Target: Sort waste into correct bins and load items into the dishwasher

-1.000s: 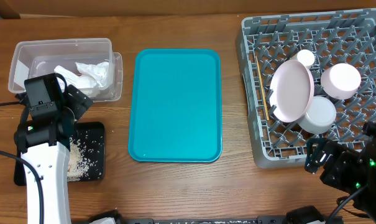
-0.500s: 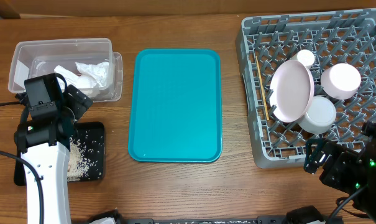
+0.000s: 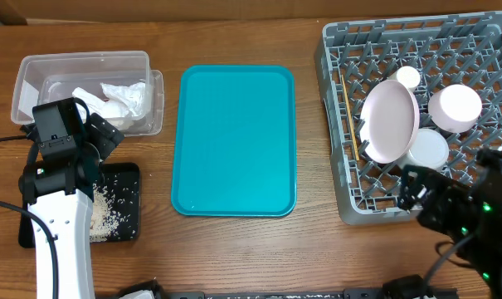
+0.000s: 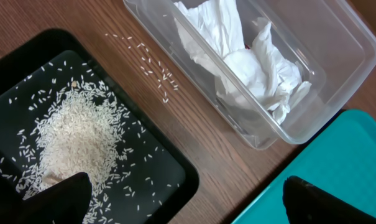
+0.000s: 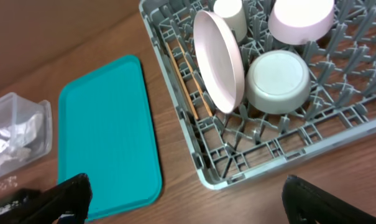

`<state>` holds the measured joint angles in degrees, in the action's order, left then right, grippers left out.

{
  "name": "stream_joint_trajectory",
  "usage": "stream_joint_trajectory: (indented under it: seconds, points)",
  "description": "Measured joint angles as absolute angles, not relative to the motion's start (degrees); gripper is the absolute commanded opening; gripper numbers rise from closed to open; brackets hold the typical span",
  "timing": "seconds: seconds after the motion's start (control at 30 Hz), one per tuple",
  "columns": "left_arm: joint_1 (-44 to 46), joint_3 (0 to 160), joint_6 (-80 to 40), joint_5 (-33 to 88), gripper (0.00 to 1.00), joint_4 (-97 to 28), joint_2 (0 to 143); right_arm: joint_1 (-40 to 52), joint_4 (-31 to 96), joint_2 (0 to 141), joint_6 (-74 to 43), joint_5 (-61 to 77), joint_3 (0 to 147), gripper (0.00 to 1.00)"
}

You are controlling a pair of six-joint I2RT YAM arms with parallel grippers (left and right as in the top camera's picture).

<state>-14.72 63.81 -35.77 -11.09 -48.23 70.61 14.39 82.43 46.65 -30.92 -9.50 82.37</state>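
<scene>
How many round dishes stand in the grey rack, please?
4. In the grey rack: a white plate on edge; a small white cup just behind it; a pale pink bowl to its right; an upturned bowl nearer the front. The plate may hide something smaller.

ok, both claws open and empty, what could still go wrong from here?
1. Stray rice grains lie on the table between the black tray and the clear tub; a careless sweep could scatter them.
2. The plate stands on edge in the rack, with the open right claw by the rack's near edge; a bump might tip it.
3. The chopsticks lie flat on the lattice and might slip through.
</scene>
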Motion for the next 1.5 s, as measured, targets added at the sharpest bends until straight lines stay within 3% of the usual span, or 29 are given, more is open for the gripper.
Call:
stream_joint_trajectory:
  seconds: [0.33, 0.77, 1.07, 1.5]
  points:
    - [-14.7, 63.8, -35.8, -11.1, 1.00, -48.2, 70.6, 10.4, 44.2, 34.1, -15.7, -2.0, 50.0, 1.00]
    - [-14.7, 63.8, -35.8, -11.1, 1.00, -48.2, 70.6, 7.6, 14.3, 18.2, -9.1, 6.9, 18.6, 1.00]
    - [-14.7, 63.8, -35.8, -11.1, 1.00, -48.2, 70.6, 7.4, 2.0, 12.6, -8.1, 8.1, 8.3, 1.00]
    - [-14.7, 63.8, -35.8, -11.1, 1.00, -48.3, 70.6, 3.8, 0.1, 1.3, -3.7, 9.6, 1.1, 1.00]
